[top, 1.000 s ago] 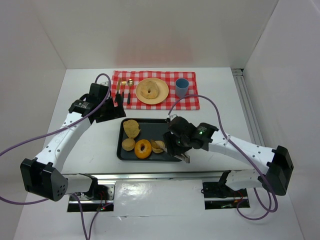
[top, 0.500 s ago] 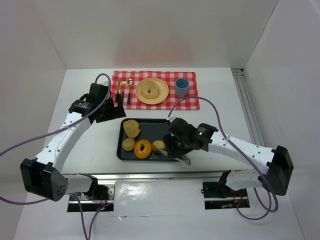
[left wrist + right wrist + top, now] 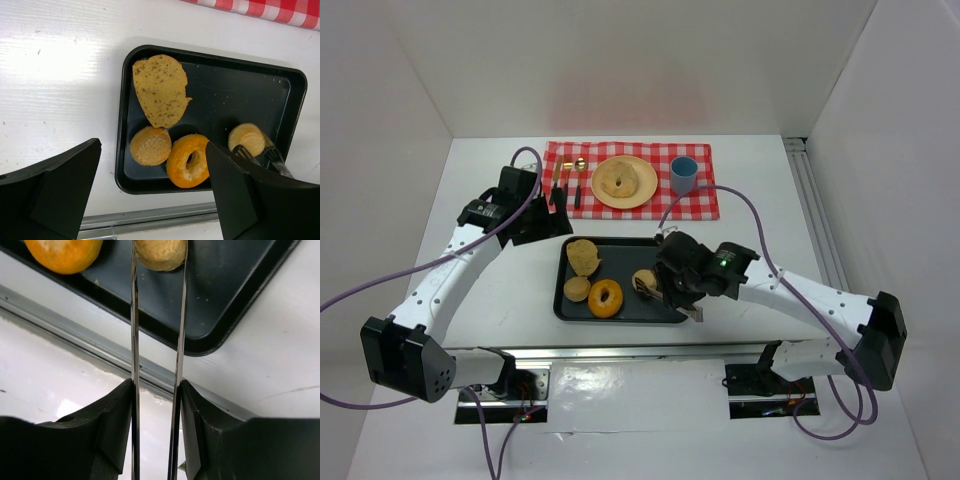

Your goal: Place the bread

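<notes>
Top ext.: small roll (image 3: 644,281) is seen pinched in tongs held by right gripper (image 3: 653,287) over right part of black tray (image 3: 630,255). Plate (image 3: 649,184) on checked cloth (image 3: 705,205) is well apart.
L wrist: left gripper (image 3: 152,146) is spread wide, empty.
R wrist: tongs' thin arms (image 3: 134,300) are clamped on roll's sides.
Judged: pick done; carry and placing left.

text: none legible | labels: none (arms show no readable markings)
</notes>
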Action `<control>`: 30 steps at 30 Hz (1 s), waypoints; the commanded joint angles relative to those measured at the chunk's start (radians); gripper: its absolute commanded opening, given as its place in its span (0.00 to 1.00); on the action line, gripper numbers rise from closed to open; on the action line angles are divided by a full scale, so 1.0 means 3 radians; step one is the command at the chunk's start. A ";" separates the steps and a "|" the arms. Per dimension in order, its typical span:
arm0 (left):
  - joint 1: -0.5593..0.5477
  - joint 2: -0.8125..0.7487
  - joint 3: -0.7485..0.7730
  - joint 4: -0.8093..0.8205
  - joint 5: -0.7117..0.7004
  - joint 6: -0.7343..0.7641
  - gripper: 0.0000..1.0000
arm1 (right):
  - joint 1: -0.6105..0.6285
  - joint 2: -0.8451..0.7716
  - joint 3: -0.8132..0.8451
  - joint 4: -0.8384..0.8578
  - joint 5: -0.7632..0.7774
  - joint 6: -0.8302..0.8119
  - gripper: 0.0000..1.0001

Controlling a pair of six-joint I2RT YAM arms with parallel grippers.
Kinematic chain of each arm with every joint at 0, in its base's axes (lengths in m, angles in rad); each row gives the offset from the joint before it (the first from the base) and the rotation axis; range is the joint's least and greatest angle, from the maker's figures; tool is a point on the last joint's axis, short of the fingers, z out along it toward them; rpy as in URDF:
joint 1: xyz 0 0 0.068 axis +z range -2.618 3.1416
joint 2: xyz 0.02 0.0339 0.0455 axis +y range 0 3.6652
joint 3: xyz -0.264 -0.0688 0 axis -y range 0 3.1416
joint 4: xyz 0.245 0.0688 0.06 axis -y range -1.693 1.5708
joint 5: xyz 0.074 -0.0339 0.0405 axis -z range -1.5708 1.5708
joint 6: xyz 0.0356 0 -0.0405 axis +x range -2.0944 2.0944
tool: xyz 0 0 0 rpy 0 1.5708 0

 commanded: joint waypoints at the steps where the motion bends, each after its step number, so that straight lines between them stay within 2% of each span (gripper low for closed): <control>1: 0.0025 -0.0084 -0.0009 0.0062 0.0074 0.0014 0.99 | 0.0024 -0.0113 0.0475 -0.0194 0.0384 0.0030 0.40; 7: 0.0025 -0.0053 0.0098 0.0062 0.0140 0.0014 0.99 | -0.0414 0.0076 0.0921 0.0035 0.0466 -0.0230 0.41; 16: 0.0025 -0.0084 0.0099 0.0062 0.0105 0.0014 0.99 | -0.1023 0.1199 0.1881 0.0746 0.0650 -0.0492 0.43; 23: 0.0025 -0.0084 0.0068 0.0062 0.0105 0.0014 0.98 | -0.1315 0.1763 0.2107 0.0996 0.0487 -0.0492 0.45; 30: 0.0025 -0.0053 0.0068 0.0062 0.0105 0.0014 0.98 | -0.1382 0.1886 0.1985 0.1278 0.0292 -0.0527 0.45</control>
